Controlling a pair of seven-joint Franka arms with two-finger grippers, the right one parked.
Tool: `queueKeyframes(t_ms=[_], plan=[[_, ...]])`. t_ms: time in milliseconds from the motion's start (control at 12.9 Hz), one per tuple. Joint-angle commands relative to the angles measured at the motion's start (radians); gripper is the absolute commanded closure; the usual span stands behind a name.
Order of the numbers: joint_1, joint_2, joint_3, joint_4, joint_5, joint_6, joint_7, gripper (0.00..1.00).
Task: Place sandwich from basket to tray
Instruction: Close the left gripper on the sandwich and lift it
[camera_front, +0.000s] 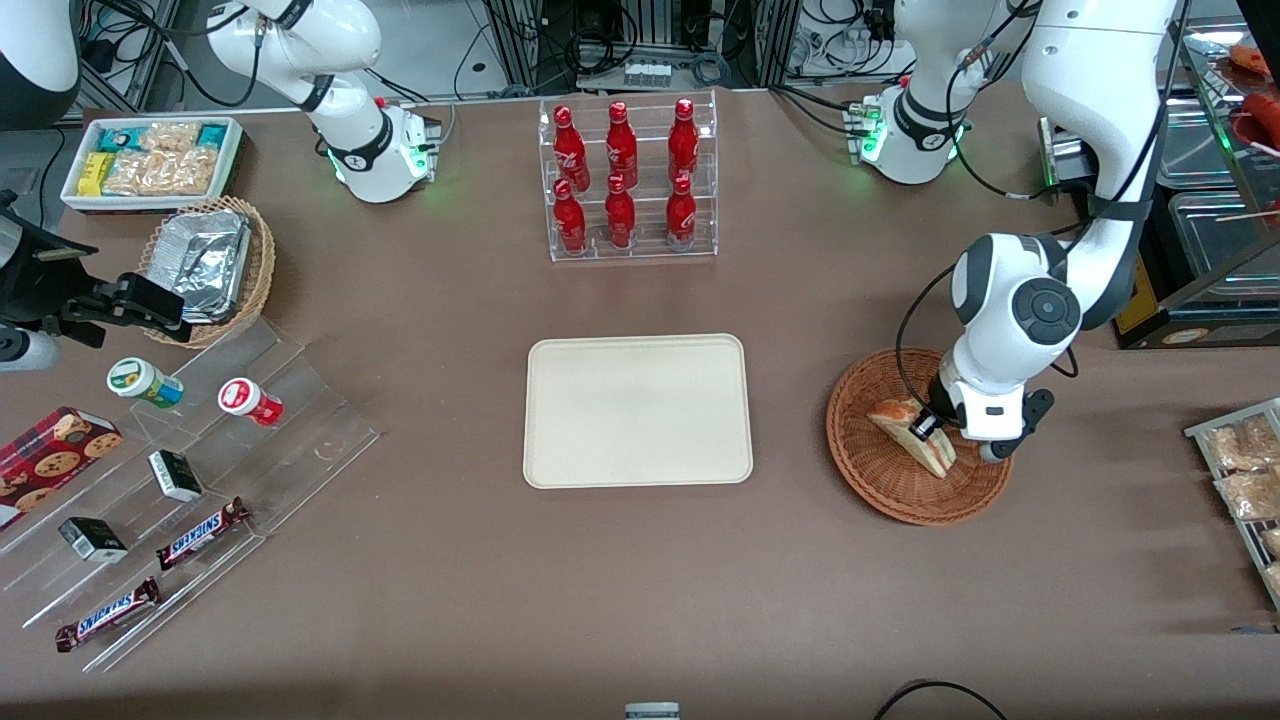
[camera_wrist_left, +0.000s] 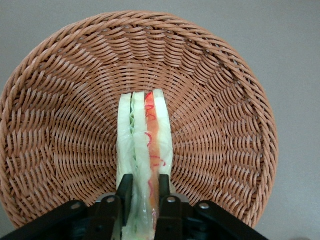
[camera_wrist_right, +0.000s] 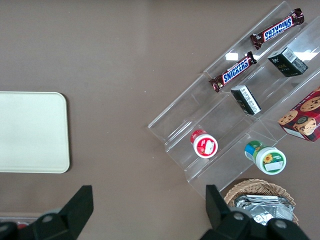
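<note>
In the wicker basket (camera_wrist_left: 60, 125), the gripper (camera_wrist_left: 143, 192) has its fingers (camera_wrist_left: 124, 190) clamped across the sandwich (camera_wrist_left: 145, 145), whose long axis points away from them; the tray (camera_front: 638, 410) lies toward the parked arm.

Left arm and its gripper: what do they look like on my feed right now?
The left arm over the basket has glossy white rounded shells with dark grey joint caps and bands; a black cable loops beside it. Its base ring glows green. The gripper by the sandwich has slim black fingers on black brackets with silver screws.
</note>
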Motion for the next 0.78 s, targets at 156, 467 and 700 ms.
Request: queueKeyframes(t_ms=[156, 467, 700], plan=[[-0.017, -0.066, -0.026, 0.13, 0.07, -0.248, -0.001, 1.0], [-0.015, -0.02, -0.245, 0.484, 0.083, -0.619, -0.004, 1.0], [-0.015, 0.038, -0.423, 0.555, 0.115, -0.611, 0.051, 1.0]])
